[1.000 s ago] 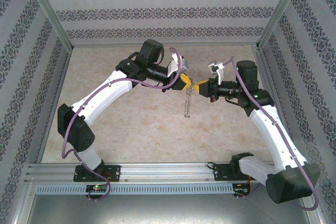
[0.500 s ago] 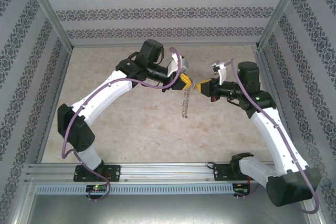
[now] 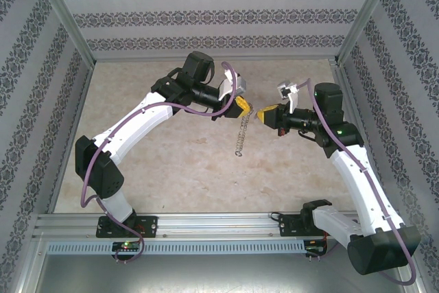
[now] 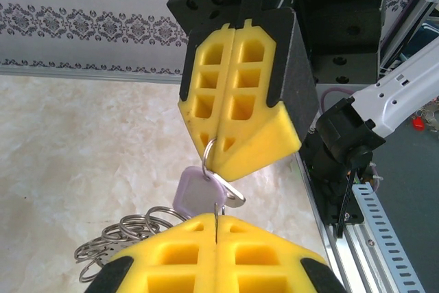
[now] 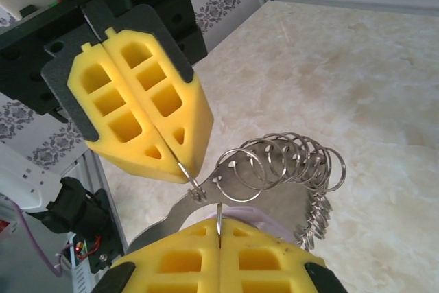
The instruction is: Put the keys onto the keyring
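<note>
Both grippers meet in mid-air above the table. My left gripper point(image 3: 241, 106) point(image 4: 217, 219) is shut on a thin wire loop at one end of the keyring point(image 3: 241, 136), a flat grey metal piece fringed with many wire loops point(image 4: 123, 232) point(image 5: 274, 186) that hangs below the fingertips. My right gripper point(image 3: 261, 113) point(image 5: 219, 228) faces it, shut on another thin ring. A pale lilac flat key point(image 4: 195, 195) point(image 5: 271, 214) sits on that ring, right at the right fingertips. The two grippers' tips are almost touching.
The marbled tabletop point(image 3: 171, 162) lies well below the hanging keyring. Patterned walls point(image 3: 206, 18) close in the back and both sides. An aluminium rail point(image 3: 206, 224) with the arm bases runs along the near edge.
The right gripper has drawn a little to the right, away from the left one. The hanging keyring has tilted, its lower end swinging left. The left arm has stayed put.
</note>
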